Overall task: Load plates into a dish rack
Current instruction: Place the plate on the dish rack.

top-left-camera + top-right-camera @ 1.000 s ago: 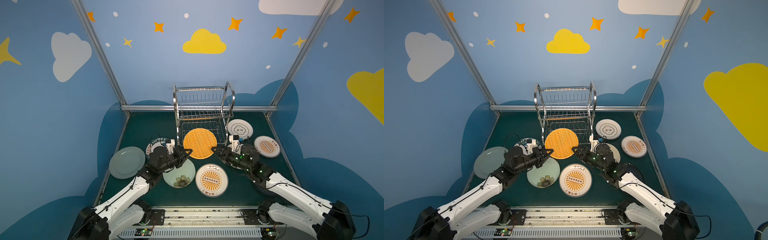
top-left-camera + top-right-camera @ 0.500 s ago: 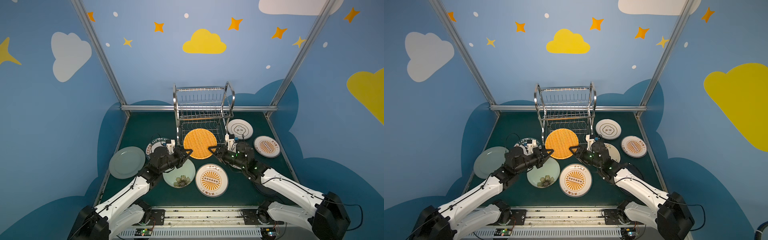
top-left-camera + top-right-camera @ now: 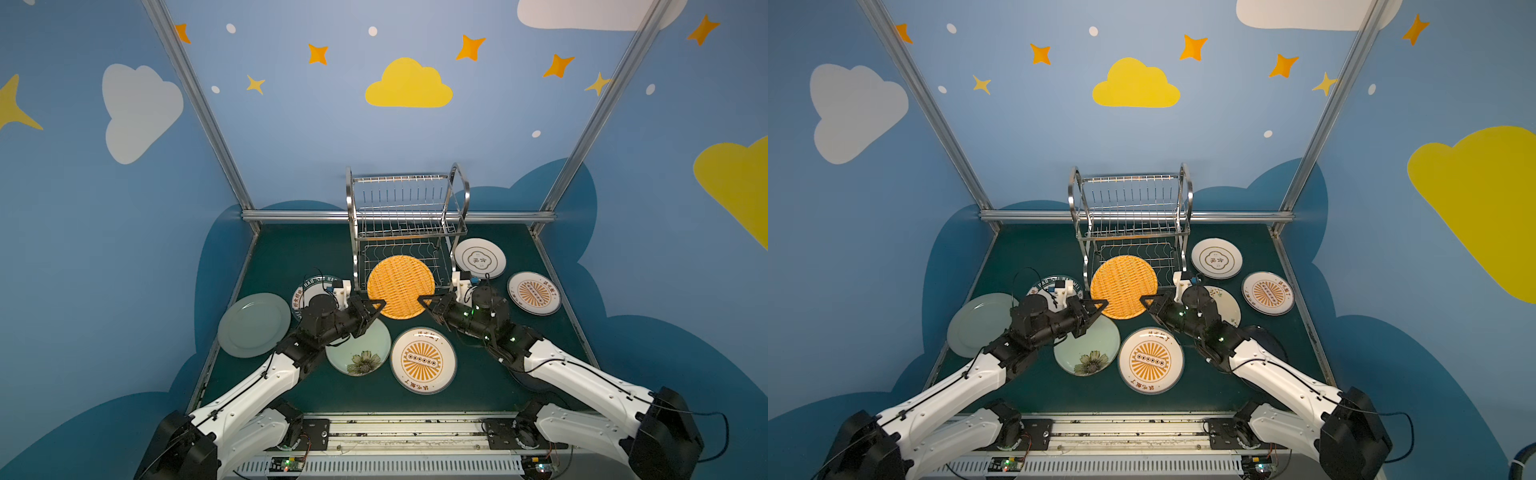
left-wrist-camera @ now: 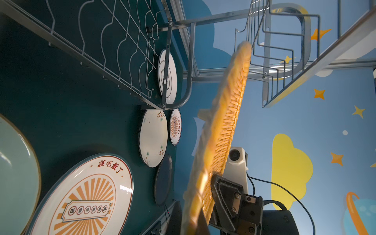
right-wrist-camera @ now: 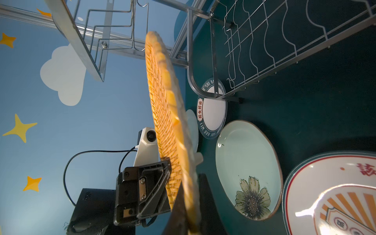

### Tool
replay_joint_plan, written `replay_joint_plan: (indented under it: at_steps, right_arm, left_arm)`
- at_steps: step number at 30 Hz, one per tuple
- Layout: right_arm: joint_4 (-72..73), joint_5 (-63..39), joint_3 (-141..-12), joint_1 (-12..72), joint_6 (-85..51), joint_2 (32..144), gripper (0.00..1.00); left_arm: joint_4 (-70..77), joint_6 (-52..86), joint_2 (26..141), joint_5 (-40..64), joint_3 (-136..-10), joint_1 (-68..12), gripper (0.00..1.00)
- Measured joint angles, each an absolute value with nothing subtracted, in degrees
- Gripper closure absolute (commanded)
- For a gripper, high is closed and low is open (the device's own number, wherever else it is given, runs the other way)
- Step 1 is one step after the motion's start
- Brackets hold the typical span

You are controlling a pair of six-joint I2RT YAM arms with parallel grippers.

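Woven plate (image 3: 401,282) pinched by left gripper (image 3: 376,306) and right gripper (image 3: 422,300) over green tabletop (image 3: 307,257), blue walls (image 3: 291,145)

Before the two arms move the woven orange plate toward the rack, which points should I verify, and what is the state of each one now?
1. Left gripper shut on the woven orange plate: ok.
2. Right gripper shut on the opposite rim: ok.
3. Plate off the table: ok, both wrist views show space under it.
4. Dish rack slots free: ok, no plate in either tier.
5. Plate upright for the slot wires: not ok, it is held tilted.
6. Plate's far edge clear of the rack's upper tier: cannot tell.
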State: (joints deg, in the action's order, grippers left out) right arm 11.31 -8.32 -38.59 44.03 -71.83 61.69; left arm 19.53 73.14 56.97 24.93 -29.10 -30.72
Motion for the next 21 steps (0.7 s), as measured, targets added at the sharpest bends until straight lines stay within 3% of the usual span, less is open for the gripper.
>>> replay_joint_plan:
  at_steps: [2, 6, 13, 21]
  right_arm:
    - [9.0, -7.3, -38.9, 44.3, -71.4, 60.7, 1.00]
    - [2.2, -4.4, -39.6, 44.9, -69.7, 58.7, 1.00]
    - [-9.2, -1.0, -41.1, 45.0, -64.8, 50.7, 1.00]
    - [-15.9, 0.5, -42.4, 45.0, -54.1, 38.6, 1.00]
  left_arm:
    - [19.8, 73.1, 56.9, 24.8, -29.1, -30.9, 0.44]
    - [18.5, 72.7, 56.3, 23.4, -29.1, -30.4, 0.03]
    - [8.3, 67.9, 45.0, 19.5, -28.6, -28.5, 0.00]
    - [-12.4, 52.2, 26.2, 10.5, -33.0, -25.1, 0.00]
